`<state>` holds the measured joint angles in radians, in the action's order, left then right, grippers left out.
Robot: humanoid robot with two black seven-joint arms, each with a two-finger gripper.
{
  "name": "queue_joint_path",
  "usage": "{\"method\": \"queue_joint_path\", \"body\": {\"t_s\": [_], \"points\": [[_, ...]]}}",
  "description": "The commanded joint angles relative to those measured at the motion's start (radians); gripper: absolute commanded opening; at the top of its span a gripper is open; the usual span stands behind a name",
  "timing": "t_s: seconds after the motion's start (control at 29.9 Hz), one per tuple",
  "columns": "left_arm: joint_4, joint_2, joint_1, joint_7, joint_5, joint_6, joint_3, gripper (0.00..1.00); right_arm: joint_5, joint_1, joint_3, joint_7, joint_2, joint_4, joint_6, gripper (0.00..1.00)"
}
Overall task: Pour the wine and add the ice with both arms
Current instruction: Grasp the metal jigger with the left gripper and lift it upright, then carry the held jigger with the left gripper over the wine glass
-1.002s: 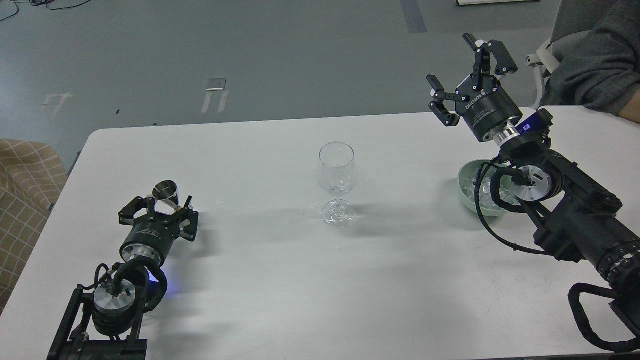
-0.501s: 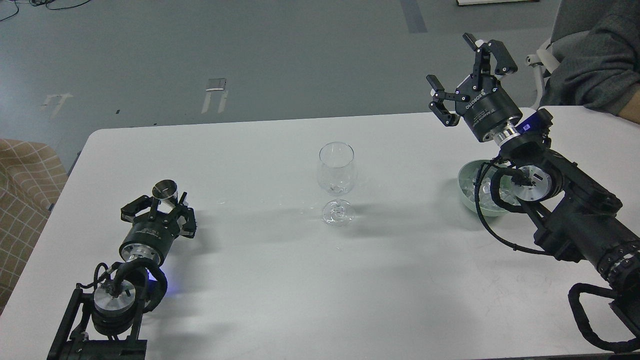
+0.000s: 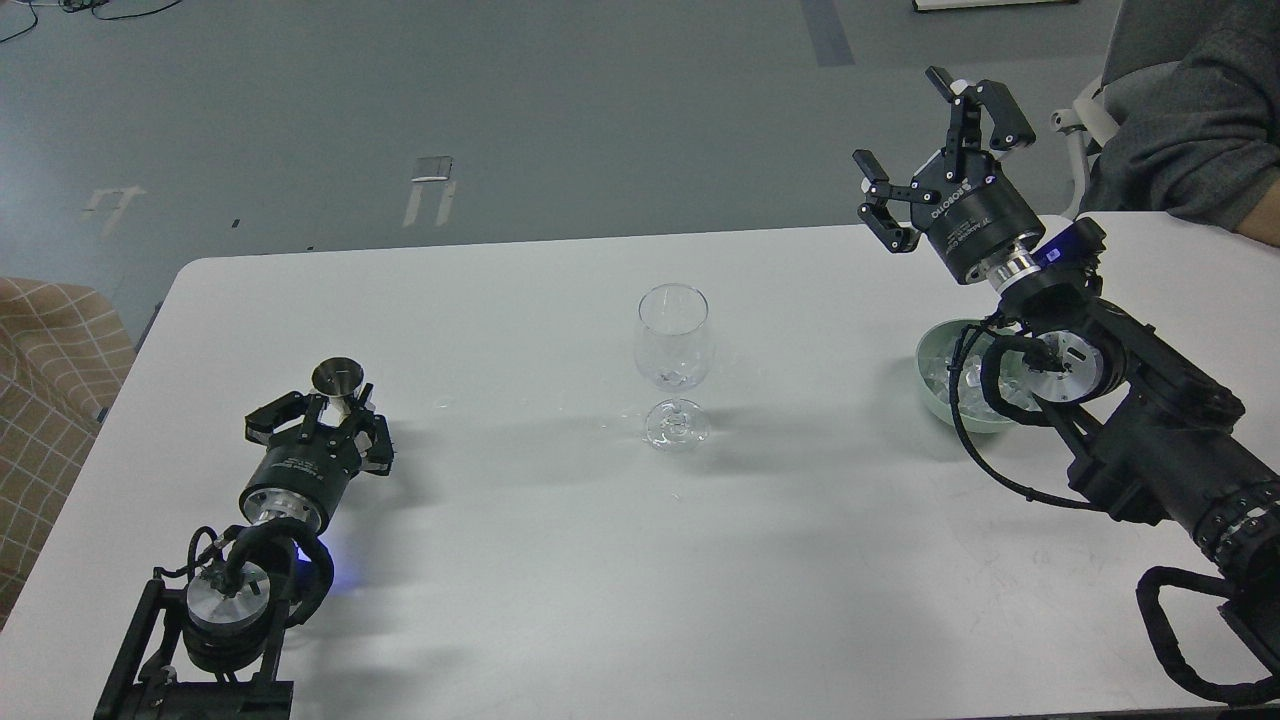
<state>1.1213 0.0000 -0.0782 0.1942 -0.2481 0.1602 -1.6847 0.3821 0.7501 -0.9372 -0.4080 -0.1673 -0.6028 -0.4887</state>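
Observation:
A clear wine glass (image 3: 673,345) stands upright at the table's middle; something clear glints at the bottom of its bowl, and I cannot tell what. My left gripper (image 3: 335,415) lies low on the table at the left, its fingers closed around the foot of a small metal cup (image 3: 337,378), which stands upright. My right gripper (image 3: 930,150) is open and empty, raised over the table's far right. Below it a pale green bowl (image 3: 932,385) holds clear ice cubes (image 3: 948,378), partly hidden by my right arm.
A white table (image 3: 520,560) carries everything. A person in a grey sweater (image 3: 1190,120) sits at its far right corner. A checked beige seat (image 3: 50,350) stands off the left edge. A few small wet spots (image 3: 440,404) lie left of the glass.
The metal cup has gone from tilted to upright, and my left gripper has drawn back slightly toward me. The right arm has not moved.

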Motion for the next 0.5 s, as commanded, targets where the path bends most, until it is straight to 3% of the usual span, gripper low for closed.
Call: {"method": "queue_joint_path", "body": {"t_s": [0.0,0.2,0.47], "points": [[0.000,0.000,-0.002,-0.001,0.001,0.015,0.000,0.10,0.001,0.000,0.000,0.000,0.000,0.000,0.000,1.00],[0.008,0.000,-0.002,-0.009,0.003,0.016,0.000,0.01,0.001,0.000,0.000,0.000,0.000,0.000,0.000,1.00],[0.066,0.000,-0.020,0.007,0.003,0.004,0.017,0.00,0.001,-0.001,0.000,0.000,0.009,0.000,0.000,1.00]]}}
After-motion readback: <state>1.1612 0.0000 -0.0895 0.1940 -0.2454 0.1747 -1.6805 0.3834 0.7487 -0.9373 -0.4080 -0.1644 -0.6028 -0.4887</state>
